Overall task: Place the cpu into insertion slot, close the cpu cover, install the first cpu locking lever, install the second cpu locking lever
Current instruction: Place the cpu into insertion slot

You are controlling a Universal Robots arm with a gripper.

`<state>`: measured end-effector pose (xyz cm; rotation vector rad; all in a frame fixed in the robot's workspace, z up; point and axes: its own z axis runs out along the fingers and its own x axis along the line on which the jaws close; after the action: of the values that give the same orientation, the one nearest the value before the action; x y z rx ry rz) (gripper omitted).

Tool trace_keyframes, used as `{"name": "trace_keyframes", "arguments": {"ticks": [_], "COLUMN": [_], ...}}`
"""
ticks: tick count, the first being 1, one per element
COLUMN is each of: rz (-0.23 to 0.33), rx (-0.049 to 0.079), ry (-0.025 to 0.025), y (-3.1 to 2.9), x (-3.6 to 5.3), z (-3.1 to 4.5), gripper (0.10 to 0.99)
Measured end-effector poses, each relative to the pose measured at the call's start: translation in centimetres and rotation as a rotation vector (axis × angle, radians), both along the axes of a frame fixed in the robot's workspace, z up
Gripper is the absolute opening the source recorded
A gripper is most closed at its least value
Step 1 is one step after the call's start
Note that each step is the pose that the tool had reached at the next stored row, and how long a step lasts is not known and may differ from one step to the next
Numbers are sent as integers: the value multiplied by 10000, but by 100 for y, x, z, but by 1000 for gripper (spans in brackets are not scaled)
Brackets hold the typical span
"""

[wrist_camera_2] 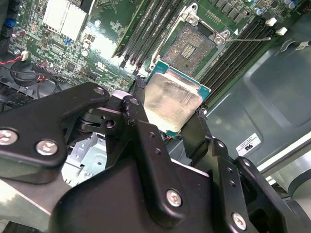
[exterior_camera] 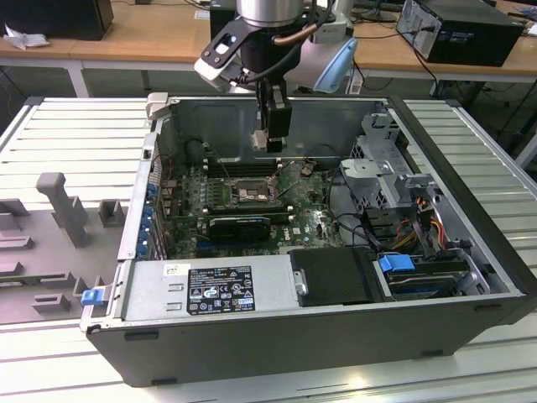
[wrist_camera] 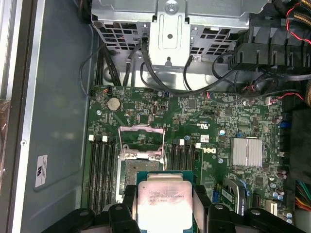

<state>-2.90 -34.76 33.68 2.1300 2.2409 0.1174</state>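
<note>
While hanging above the motherboard (exterior_camera: pixel 312 225) inside the open computer case (exterior_camera: pixel 336 336), clamps the gripper (exterior_camera: pixel 271 141), fingers wide apart, on 2 opposite edges of the cpu (wrist_camera: pixel 163 198). Holds the chip flat between the black fingers (wrist_camera: pixel 127 206), silver lid turned toward both wrist cameras. Square, so no long axis to name. Hovers apart from the insertion slot (wrist_camera_2: pixel 192 44), green-rimmed edge nearest the socket in the second wrist view. Beyond the slot, shows the cpu cover (wrist_camera: pixel 141 130) swung up and open.
</note>
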Motion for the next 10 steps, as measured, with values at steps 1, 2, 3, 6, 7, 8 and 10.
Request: {"name": "trace_keyframes", "arguments": {"ticks": [1,2,3,6,7,8,10], "rz": [1,0,0,0,0,0,0], "rx": [0,0,0,0,0,0,0], "ry": [0,0,0,0,0,0,0], "y": [0,0,0,0,0,0,0], "x": [0,0,0,0,0,0,0], "z": [-2,-3,-6,-12,-17,-20,-23], "gripper": [541,541,541,541,541,541,541]}}
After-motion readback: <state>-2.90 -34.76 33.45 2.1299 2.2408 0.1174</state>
